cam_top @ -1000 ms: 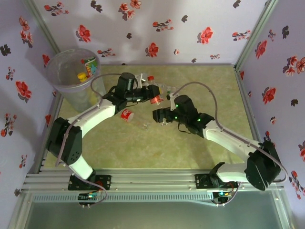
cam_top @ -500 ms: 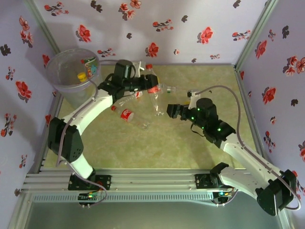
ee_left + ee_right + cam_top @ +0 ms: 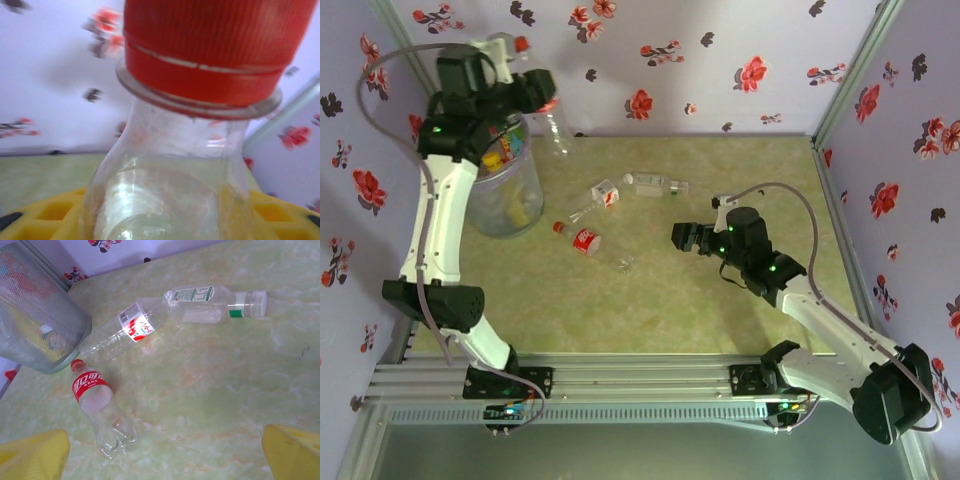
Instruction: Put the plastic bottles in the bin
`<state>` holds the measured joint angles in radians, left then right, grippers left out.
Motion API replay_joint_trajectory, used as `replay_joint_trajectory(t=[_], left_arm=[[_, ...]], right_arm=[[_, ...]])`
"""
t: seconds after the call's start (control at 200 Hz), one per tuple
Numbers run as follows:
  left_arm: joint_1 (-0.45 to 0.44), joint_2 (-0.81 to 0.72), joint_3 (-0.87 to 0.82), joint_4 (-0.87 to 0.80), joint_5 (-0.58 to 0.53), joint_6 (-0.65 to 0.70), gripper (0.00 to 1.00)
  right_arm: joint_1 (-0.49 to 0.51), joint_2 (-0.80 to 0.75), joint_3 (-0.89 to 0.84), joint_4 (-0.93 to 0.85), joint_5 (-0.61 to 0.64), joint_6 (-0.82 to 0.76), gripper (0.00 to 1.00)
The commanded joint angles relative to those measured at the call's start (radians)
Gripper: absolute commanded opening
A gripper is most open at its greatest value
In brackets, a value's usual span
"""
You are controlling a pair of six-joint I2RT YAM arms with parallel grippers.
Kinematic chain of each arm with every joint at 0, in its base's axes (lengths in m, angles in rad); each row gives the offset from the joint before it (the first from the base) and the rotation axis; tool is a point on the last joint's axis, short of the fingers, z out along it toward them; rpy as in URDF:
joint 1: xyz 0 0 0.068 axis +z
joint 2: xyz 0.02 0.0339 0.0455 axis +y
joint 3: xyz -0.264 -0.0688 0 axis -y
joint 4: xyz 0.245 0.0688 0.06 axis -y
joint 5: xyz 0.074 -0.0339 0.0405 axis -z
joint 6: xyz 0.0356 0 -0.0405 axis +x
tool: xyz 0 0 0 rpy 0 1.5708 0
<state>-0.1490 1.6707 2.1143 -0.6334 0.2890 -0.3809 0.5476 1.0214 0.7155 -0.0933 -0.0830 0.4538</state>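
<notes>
– Cola bottle (image 3: 97, 405), nearest one: where does it lie?
– On its side on the green table (image 3: 650, 300), red cap (image 3: 76, 365) toward the bin (image 3: 505, 205), to the left of the right gripper (image 3: 678, 237), whose yellow fingers (image 3: 30, 455) stand wide apart with nothing between them.
– And past it?
– A clear bottle with a red-and-white label (image 3: 125, 330) lies flat, its end close to the pale-labelled bottle (image 3: 210, 302) with a white cap (image 3: 259, 298); whether they touch I cannot tell.
– The bin?
– It stands upright in the far left corner. High beside its rim the left gripper (image 3: 535, 92) is clamped on a clear red-capped bottle (image 3: 170, 175), gripping its body below the cap (image 3: 210, 45); whether the bottle is over the opening I cannot tell.
</notes>
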Motion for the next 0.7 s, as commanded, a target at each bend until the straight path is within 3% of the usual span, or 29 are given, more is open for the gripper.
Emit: replay_joint_trajectory(t=[0.0,0.155,0.34,0.495,0.69], left_arm=[[0.085,-0.038,0.024,-0.032,-0.088,0.047,0.0],[0.206,-0.066,0.026,0.019,-0.226,0.046,0.0],[0.318,-0.086,0.018,0.075,-0.313,0.022,0.0],[0.354,-0.058,0.001,0.076,-0.424,0.078,0.0],[0.362,-0.029,-0.119,0.18,-0.421,0.146,0.0]], right_arm=[[-0.009,0.003,-0.008,0.028,-0.006,-0.004,0.99],[-0.012,0.008,-0.017,0.031,-0.001,-0.02,0.99],[-0.018,0.042,-0.023,0.035,-0.009,-0.032,0.99],[-0.02,0.07,-0.037,0.064,-0.01,-0.03,0.99],[-0.026,0.089,-0.036,0.069,-0.017,-0.033,0.99]])
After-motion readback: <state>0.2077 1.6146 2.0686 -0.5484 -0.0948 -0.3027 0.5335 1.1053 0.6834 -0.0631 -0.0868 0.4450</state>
